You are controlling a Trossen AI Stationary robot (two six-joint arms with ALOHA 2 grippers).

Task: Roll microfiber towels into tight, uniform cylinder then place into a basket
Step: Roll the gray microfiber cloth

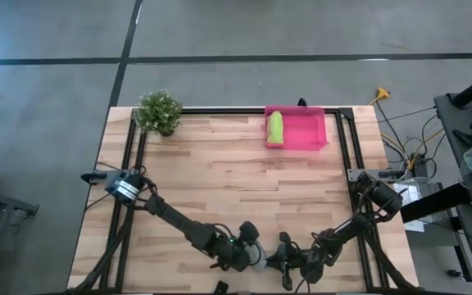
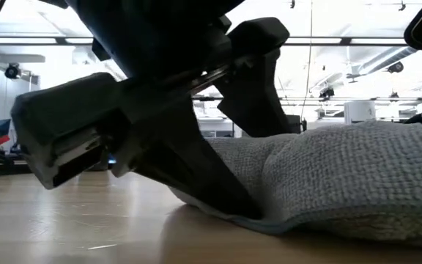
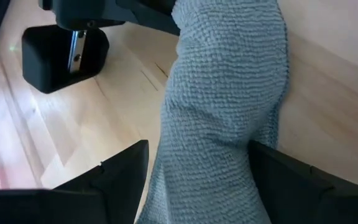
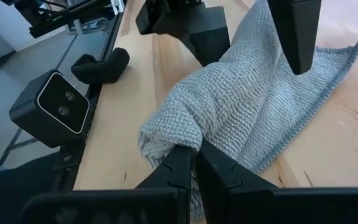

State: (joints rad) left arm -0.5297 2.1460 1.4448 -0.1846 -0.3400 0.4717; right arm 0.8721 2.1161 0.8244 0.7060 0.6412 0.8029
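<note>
The grey towel (image 4: 241, 99) lies bunched and partly rolled on the wooden table near its front edge, at the centre. My right gripper (image 4: 194, 152) is shut on its nearer end. My left gripper (image 3: 199, 149) is open and astride the cloth's middle (image 3: 229, 81), one finger on each side. Seen from above, the two grippers meet at the towel (image 1: 258, 255). The lime green towel (image 1: 275, 127) lies rolled up inside the pink basket (image 1: 326, 127) at the far right of the table, along its left wall. My left gripper's open fingers (image 3: 126, 174) flank the towel's bunched middle; I cannot tell whether they touch the cloth. My right gripper pinches a gathered, several-layered fold at the towel's end (image 4: 176, 137) between its two fingers, slanting downward. The towel rests slack on the table.
A small black camera box (image 4: 51, 106) and a dark curved piece (image 4: 101, 65) sit at the table's front edge beside the towel. A potted plant (image 1: 159, 112) stands at the far left. Bare wood (image 1: 244, 180) stretches between the grippers and the basket.
</note>
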